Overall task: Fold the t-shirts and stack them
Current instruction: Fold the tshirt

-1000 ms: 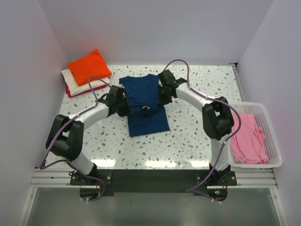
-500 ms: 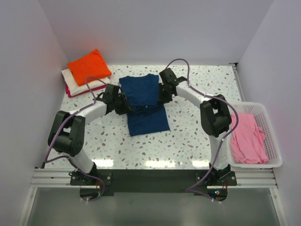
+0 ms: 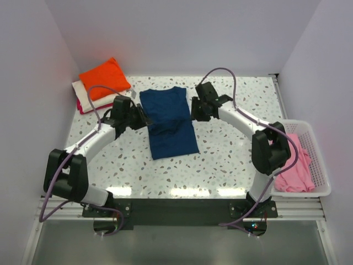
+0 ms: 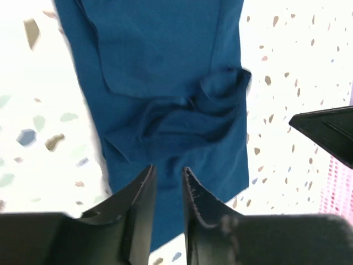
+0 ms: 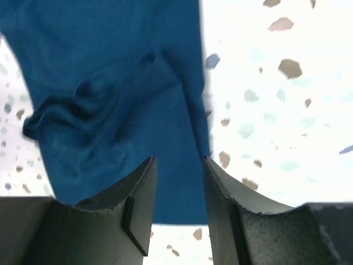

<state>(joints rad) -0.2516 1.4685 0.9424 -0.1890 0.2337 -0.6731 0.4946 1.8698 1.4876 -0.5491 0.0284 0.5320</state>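
Note:
The navy t-shirt (image 3: 168, 118) lies flat mid-table as a long narrow strip, with a rumpled fold across its middle (image 4: 187, 110). My left gripper (image 3: 140, 117) hovers at its left edge, jaws a little apart and empty (image 4: 168, 168). At the shirt's right edge, my right gripper (image 3: 194, 110) stands open with nothing in it (image 5: 177, 160). The navy cloth (image 5: 110, 83) shows below both sets of fingers. An orange t-shirt (image 3: 105, 77) tops a folded stack over a cream one (image 3: 91, 94) and a magenta one (image 3: 85, 107) at the back left.
A white slotted basket (image 3: 324, 179) stands at the table's right edge with a pink t-shirt (image 3: 292, 165) heaped in it. White walls close in the left, back and right. Speckled tabletop (image 3: 231, 154) shows around the navy shirt.
Both grippers were shut on the navy shirt's middle; they have opened, let go and drawn outward to its edges. The folded-in cloth now lies bunched across the shirt.

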